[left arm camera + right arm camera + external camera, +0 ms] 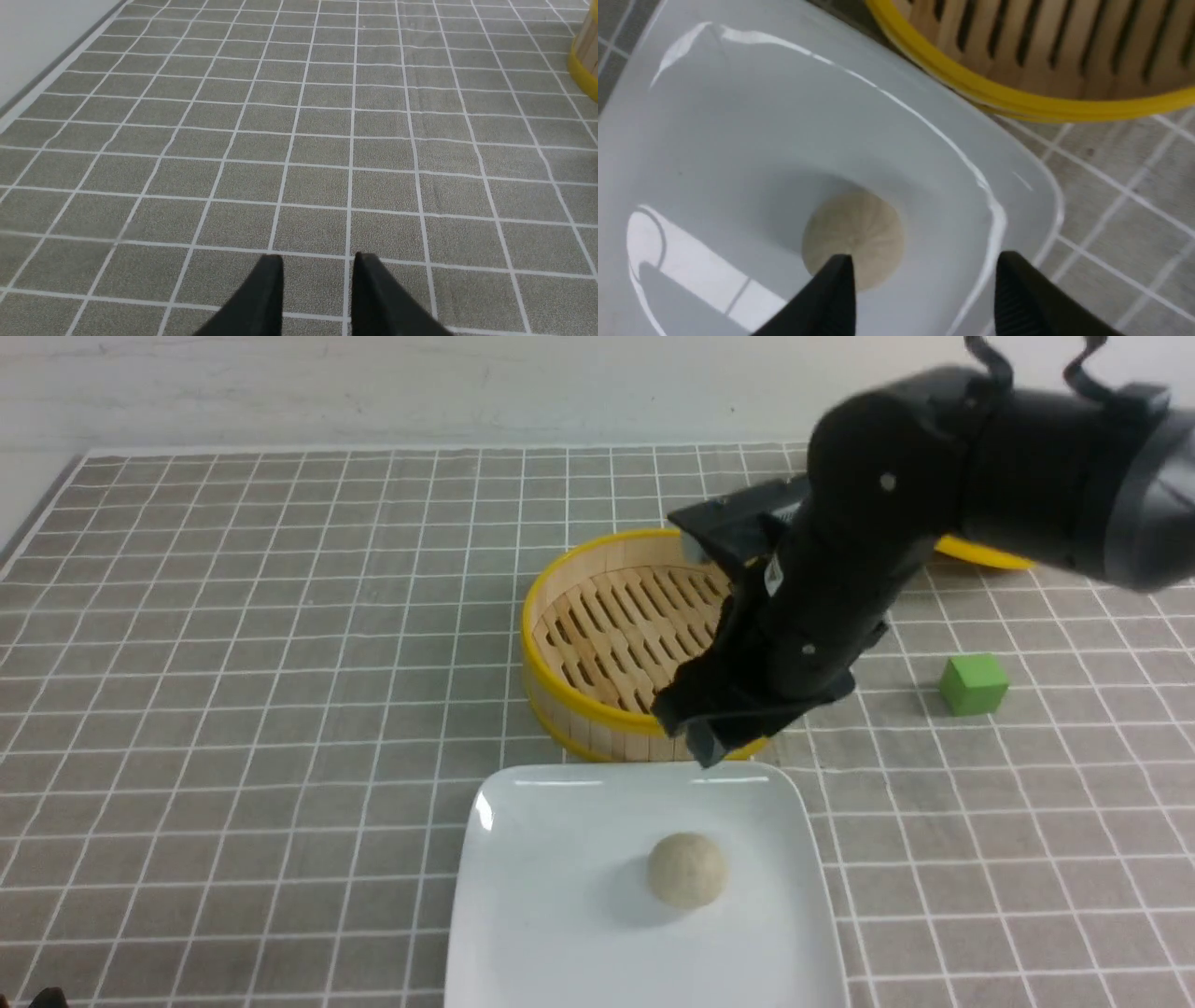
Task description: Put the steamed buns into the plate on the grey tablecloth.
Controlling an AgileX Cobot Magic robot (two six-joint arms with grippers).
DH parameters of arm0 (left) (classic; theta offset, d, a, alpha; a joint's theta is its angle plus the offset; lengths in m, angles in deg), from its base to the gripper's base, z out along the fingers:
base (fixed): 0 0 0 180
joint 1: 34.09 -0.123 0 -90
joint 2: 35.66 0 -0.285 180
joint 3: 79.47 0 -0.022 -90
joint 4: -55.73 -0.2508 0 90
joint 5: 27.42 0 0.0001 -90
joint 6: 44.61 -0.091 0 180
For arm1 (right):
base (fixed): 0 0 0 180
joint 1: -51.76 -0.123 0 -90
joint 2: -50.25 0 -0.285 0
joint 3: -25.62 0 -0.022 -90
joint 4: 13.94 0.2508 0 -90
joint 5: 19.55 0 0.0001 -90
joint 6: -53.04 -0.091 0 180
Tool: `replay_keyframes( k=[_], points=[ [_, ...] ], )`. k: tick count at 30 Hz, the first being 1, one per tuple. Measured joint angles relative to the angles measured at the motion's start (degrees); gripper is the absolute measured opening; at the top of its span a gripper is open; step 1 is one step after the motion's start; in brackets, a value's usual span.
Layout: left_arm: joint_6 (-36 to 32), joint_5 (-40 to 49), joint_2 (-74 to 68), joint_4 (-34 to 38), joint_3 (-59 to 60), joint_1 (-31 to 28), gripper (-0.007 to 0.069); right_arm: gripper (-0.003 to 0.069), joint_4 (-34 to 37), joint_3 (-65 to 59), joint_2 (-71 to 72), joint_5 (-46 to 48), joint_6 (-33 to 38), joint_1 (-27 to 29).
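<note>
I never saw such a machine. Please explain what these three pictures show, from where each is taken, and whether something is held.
This is a robot with two arms. One picture looks forward from between them; the others come from cameras on its left and right wrists. On the grey tablecloth stand a white plate, a bamboo steamer and a green cube. A steamed bun lies on the plate. The right end effector hangs open above the plate's far edge, holding nothing. The left end effector is open over bare cloth.

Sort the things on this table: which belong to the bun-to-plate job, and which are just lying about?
Job: steamed bun, plate, grey tablecloth.
Lying about: empty bamboo steamer, green cube, yellow-rimmed object, mostly hidden.
</note>
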Motion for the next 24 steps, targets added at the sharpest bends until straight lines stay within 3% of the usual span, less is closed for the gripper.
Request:
replay_keyframes(
  k=[1, 4, 5, 6, 8, 14, 19, 23, 24],
  points=[
    [0.0, 0.04, 0.0, 0.0, 0.0, 0.0, 0.024, 0.032, -2.61, 4.45, 0.0, 5.02, -0.77, 0.0],
    [0.0, 0.04, 0.0, 0.0, 0.0, 0.0, 0.024, 0.0153, -6.02, 9.17, 1.31, 7.27, -1.53, 0.06],
    [0.0, 0.04, 0.0, 0.0, 0.0, 0.0, 0.024, 0.0128, -6.16, 9.37, 1.72, 7.36, -1.63, 0.06],
    [0.0, 0.04, 0.0, 0.0, 0.0, 0.0, 0.024, 0.0047, -6.92, 9.64, 3.59, 7.86, -1.86, 0.06],
    [0.0, 0.04, 0.0, 0.0, 0.0, 0.0, 0.024, -0.001, -7.08, 9.23, 7.34, 8.51, -2.89, 0.06],
    [0.0, 0.04, 0.0, 0.0, 0.0, 0.0, 0.024, -0.0017, -7.28, 2.25, 22.36, 9.05, -5.96, 0.06],
    [0.0, 0.04, 0.0, 0.0, 0.0, 0.0, 0.024, -0.0015, -7.28, -12.16, 42.37, 7.04, -8.94, 0.06],
    [0.0, 0.04, 0.0, 0.0, 0.0, 0.0, 0.024, -0.0015, -7.51, -35.9, 65.19, -15.05, -9.64, 0.06],
    [0.0, 0.04, 0.0, 0.0, 0.0, 0.0, 0.024, -0.0015, -7.51, -38.26, 66.22, -16.3, -9.76, 0.06]
  ],
)
